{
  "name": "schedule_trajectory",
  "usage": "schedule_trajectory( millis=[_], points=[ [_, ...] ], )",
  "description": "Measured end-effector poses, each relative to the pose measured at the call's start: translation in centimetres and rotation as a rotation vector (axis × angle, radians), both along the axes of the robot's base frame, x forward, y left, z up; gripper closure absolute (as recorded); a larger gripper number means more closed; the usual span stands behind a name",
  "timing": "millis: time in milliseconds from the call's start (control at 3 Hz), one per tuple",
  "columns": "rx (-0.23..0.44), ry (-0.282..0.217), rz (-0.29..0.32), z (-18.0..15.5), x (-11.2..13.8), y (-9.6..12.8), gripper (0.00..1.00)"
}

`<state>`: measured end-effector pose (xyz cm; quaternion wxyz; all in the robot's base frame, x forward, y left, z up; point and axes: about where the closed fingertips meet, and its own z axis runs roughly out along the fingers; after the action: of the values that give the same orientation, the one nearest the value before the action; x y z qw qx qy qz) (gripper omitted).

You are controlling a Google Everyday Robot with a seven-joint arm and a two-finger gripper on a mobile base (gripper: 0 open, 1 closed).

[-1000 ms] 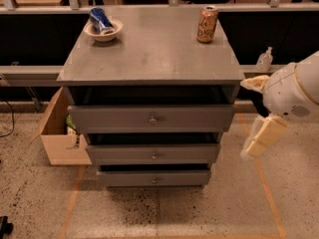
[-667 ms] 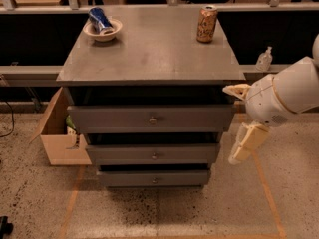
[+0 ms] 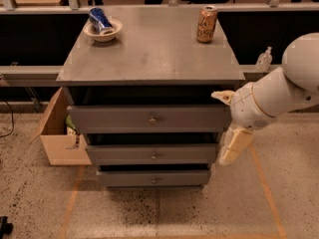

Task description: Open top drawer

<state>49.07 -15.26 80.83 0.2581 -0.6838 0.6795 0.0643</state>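
Drawers come in threes on the grey cabinet [image 3: 149,59], and the top drawer [image 3: 114,118] is the big one right under the flat top. It has a small round knob [image 3: 152,119] in the middle of its front, and we see a dark gap above that front. Our gripper [image 3: 227,126] is at the right end of the top drawer, by the cabinet's right edge. It sits on the end of a fat white arm [image 3: 284,91] that comes in from the right. Its two cream fingers [image 3: 235,144] are spread wide apart. One pokes left near the drawer's top corner, and the other hangs down beside the middle drawer [image 3: 124,155]. They hold nothing, and we cannot tell if they touch the wood. The knob is well apart from the gripper. On the cabinet a bowl [image 3: 112,33] holds a blue can [image 3: 98,19] lying down, and a tan can [image 3: 206,24] stands up near the back right. A cardboard box [image 3: 55,143] sits on the floor to the left.
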Motion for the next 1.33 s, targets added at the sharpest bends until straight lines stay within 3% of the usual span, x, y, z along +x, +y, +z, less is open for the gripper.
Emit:
schedule_trajectory(
  millis=[667, 1000, 1333],
  points=[
    [-0.087, 0.03, -0.11, -5.1, 3.0, -1.3, 0.0],
    [-0.11, 0.021, -0.151, -6.2, 4.6, -1.5, 0.0],
    [-0.144, 0.015, -0.159, -7.5, 6.3, -1.5, 0.0]
  ],
)
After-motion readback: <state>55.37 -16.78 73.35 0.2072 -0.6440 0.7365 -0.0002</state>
